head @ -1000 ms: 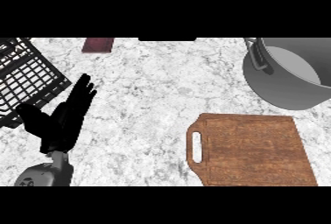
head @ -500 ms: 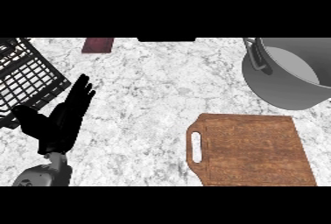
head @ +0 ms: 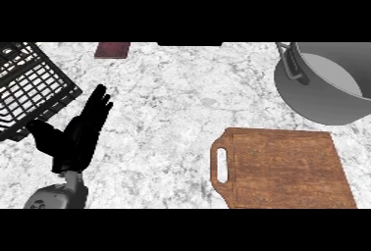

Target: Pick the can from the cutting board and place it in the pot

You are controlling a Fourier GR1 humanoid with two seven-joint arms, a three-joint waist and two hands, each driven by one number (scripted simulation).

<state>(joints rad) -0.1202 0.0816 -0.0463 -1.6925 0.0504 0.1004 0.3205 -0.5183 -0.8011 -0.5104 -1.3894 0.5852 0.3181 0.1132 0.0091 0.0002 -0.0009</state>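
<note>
At the right of the white marble counter [head: 181,98], the grey metal pot [head: 308,100] stood beyond the brown wooden cutting board [head: 290,171], the can visible in neither, while the black left hand [head: 72,141] rested open-fingered beside the black wire rack [head: 29,83].

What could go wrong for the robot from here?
No can shows on the cutting board, so a reach there might grab nothing. The left hand is open beside the wire rack and could bump it when it moves. The pot runs off the view's right edge, so aiming into it may be harder.
</note>
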